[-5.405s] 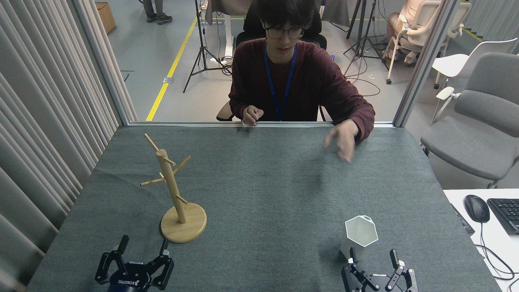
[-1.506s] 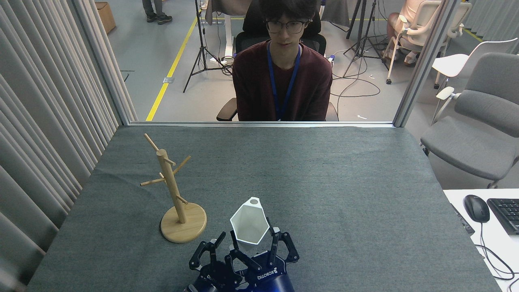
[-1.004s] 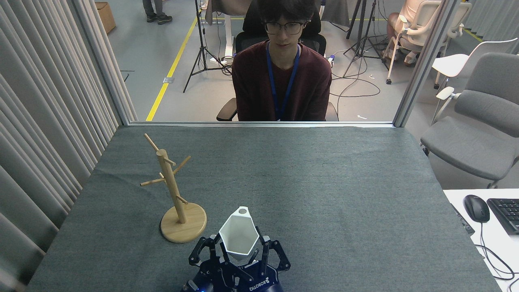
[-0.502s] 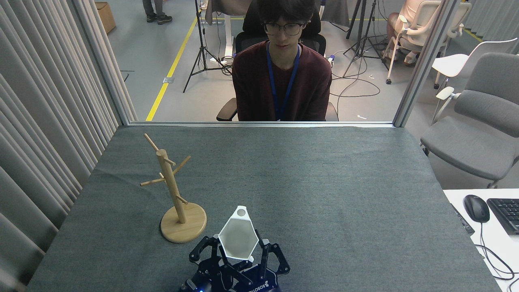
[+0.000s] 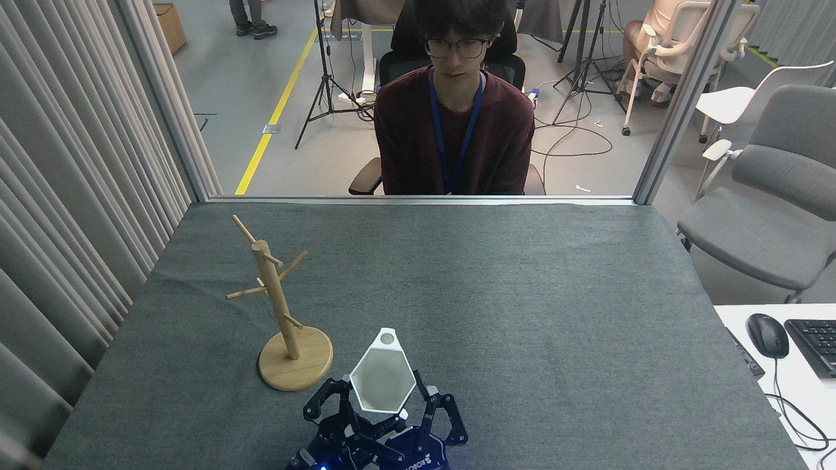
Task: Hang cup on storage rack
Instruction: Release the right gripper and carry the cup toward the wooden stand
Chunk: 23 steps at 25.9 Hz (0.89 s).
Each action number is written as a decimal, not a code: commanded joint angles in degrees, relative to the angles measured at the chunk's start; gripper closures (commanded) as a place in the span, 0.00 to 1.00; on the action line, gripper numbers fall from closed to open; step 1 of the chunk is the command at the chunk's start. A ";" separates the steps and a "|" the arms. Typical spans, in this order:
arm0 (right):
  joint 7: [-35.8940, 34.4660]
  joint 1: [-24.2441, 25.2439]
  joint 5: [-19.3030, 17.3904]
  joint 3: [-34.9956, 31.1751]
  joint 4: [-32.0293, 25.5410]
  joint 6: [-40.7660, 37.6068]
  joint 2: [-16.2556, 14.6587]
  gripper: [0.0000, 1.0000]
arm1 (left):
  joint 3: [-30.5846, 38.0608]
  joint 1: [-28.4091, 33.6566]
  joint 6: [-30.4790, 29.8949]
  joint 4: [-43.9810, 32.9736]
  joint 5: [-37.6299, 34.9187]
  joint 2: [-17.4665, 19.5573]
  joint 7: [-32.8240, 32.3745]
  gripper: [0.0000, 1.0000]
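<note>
The desk (image 5: 522, 313) is covered with a grey felt cloth, and a person (image 5: 455, 111) in a dark red sweater sits behind its far edge. The storage rack (image 5: 281, 307) stands upright on the left part of the desk, with its round base near the front. Just to the right of this base, the cup (image 5: 383, 378) is held up with its hexagonal opening toward the camera and its pierced tab on top. The left tool (image 5: 336, 418) and the right tool (image 5: 431, 418) sit close together under the cup. The left tool's fingers grasp it on both sides; the right tool is open and holds nothing.
</note>
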 commanded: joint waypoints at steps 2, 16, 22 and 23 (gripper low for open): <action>-2.22 0.66 -0.02 1.05 -4.04 -0.14 -0.16 0.02 | 0.04 0.10 0.32 0.41 -0.09 0.08 -0.20 0.45; 0.77 -1.09 -16.46 -18.02 0.18 4.61 -0.95 0.02 | 6.80 3.00 6.29 0.06 0.18 0.08 0.68 0.43; 0.77 0.40 -12.86 -18.02 0.35 1.97 -1.74 0.02 | 16.56 5.81 6.29 -4.42 0.18 1.75 1.82 0.43; 0.77 0.31 -12.86 -18.02 0.44 1.88 -1.74 0.02 | 18.05 5.90 6.29 -5.48 0.18 2.28 1.82 0.43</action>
